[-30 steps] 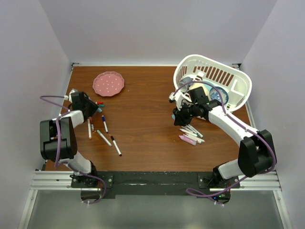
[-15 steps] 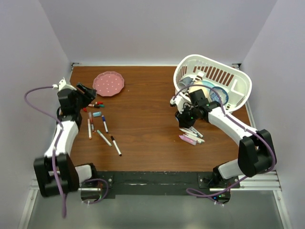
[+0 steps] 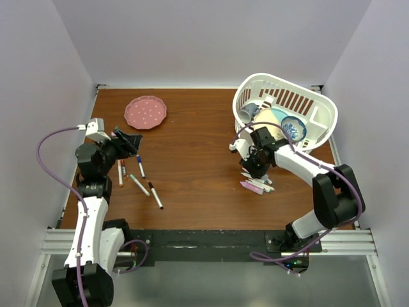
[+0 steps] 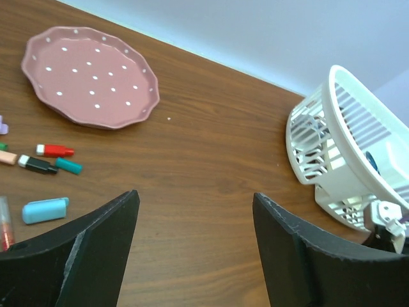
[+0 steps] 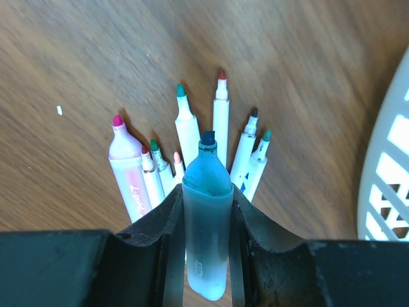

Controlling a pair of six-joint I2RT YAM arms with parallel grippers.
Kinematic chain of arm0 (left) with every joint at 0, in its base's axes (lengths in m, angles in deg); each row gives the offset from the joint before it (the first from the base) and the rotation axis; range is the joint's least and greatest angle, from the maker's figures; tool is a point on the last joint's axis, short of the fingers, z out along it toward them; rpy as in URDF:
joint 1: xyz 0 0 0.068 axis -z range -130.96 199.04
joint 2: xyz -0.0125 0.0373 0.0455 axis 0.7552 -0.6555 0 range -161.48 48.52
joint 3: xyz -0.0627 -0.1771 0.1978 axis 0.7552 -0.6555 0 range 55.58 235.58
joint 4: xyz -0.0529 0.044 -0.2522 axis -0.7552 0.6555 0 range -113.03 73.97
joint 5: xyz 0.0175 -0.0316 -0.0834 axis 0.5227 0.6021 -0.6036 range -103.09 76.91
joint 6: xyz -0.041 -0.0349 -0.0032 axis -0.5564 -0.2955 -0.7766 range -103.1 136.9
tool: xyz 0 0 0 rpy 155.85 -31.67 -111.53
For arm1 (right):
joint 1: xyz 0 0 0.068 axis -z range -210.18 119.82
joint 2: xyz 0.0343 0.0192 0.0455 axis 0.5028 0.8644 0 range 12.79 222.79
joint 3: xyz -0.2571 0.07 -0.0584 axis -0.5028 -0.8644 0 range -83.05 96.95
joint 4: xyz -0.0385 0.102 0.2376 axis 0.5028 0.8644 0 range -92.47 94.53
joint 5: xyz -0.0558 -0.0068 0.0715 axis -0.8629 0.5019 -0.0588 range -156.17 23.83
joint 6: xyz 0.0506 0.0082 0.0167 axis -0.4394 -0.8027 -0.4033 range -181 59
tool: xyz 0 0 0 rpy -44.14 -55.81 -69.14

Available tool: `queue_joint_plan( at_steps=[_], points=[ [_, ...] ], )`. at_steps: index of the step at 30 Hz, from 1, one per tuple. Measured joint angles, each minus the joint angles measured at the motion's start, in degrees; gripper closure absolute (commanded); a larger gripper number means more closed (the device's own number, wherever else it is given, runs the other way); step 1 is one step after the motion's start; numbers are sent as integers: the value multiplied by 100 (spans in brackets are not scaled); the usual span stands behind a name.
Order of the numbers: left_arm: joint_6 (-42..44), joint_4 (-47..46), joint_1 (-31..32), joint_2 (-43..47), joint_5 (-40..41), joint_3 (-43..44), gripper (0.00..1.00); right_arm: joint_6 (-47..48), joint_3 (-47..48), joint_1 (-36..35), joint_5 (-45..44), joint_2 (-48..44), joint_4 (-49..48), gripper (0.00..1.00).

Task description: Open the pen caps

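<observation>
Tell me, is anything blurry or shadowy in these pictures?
Top external view: even, soft light, only faint shadows on the table, nothing blurred. Left wrist view: the pink plate is crisp, the near dark fingers soft-edged. Right wrist view: the teal highlighter and basket edge look fuzzy; the pens on the wood are sharper.

Wooden table (image 3: pixel 192 128), plastic basket (image 3: pixel 294 99), glossy plate (image 3: pixel 145 112)

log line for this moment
left gripper open, empty; right gripper shut on uncapped teal plastic highlighter; above uncapped white pens; loose caps beside pink dotted plate
</observation>
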Motion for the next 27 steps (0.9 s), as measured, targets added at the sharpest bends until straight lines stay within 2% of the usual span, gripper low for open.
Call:
queue_joint_plan(
  at_steps=[4,10,15,18,23,27],
  points=[
    [46,24,92,0,-131,0,23,35,-11,0,-127,103,26,66],
    [61,33,319,57,-181,0,20,70,-11,0,-208,-2,98,56],
    [153,186,555,63,-118,0,15,162,0,0,-136,-345,177,55],
    [197,372,660,63,0,4,7,295,153,0,90,-485,378,53],
    [186,938,688,33,267,131,5,634,909,-140,992,-479,826,49],
    [94,1453,691,11,664,404,8,577,1502,-968,1661,-245,697,45]
  ],
)
